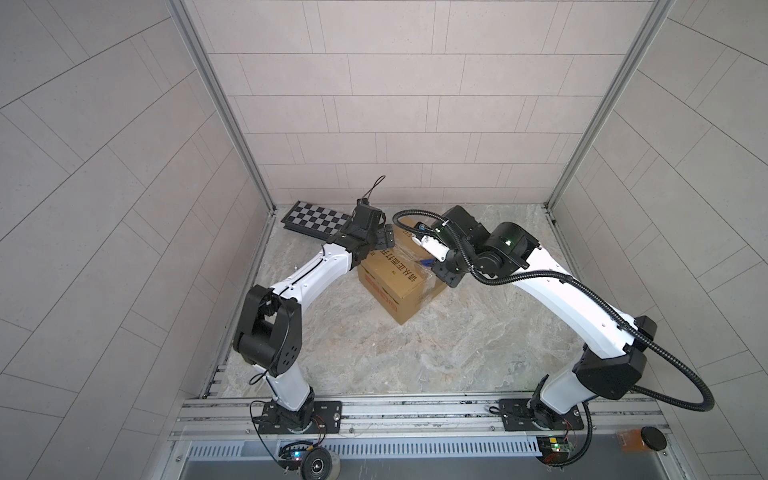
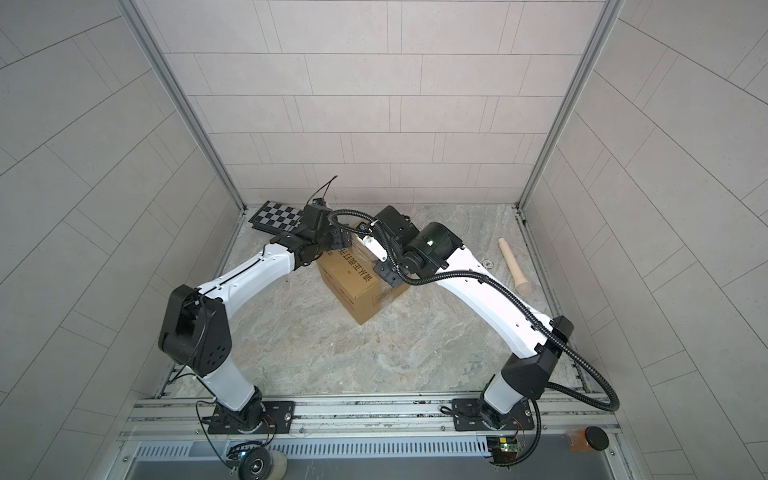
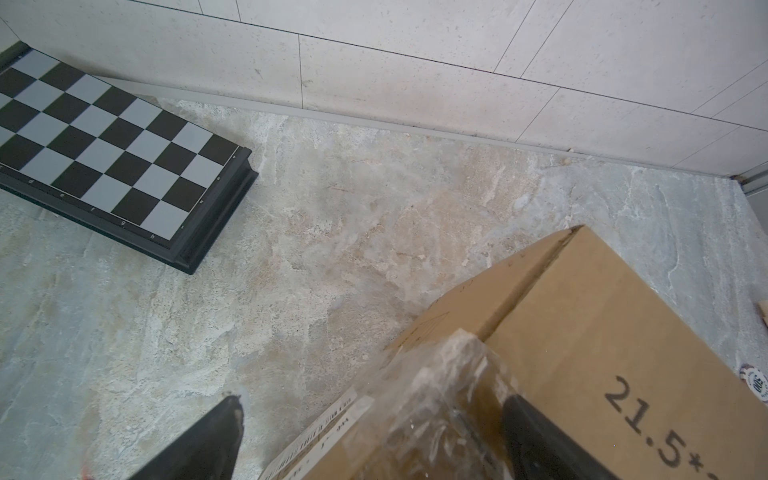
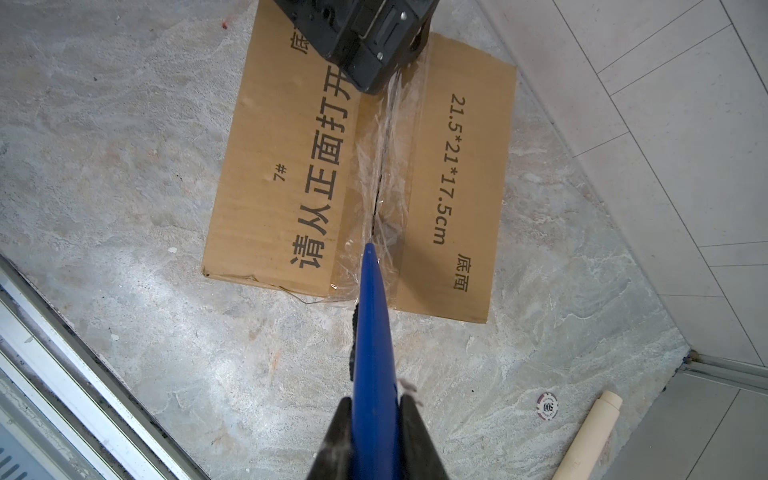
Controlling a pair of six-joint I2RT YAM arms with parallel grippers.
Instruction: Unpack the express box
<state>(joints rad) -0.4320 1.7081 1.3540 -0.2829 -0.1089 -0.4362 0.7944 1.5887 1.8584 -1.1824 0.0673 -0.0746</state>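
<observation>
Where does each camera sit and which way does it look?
Both top views: high above the robot, looking down on the express box; both arms show.
Left wrist: faces the box corner and chequered board; left gripper, jaws open.
Right wrist: looks along the blue tool to the taped seam; right gripper, jaws shut on it.
Shared: the box.

Light's soft, even and fairly bright for you, with just a faint shadow hugging the express box (image 1: pixel 395 286). The clear tape (image 4: pixel 384 166) on it glints. Wall tile lines run straight in both top views, and the blue tool (image 4: pixel 374 353) blurs near the lens.
</observation>
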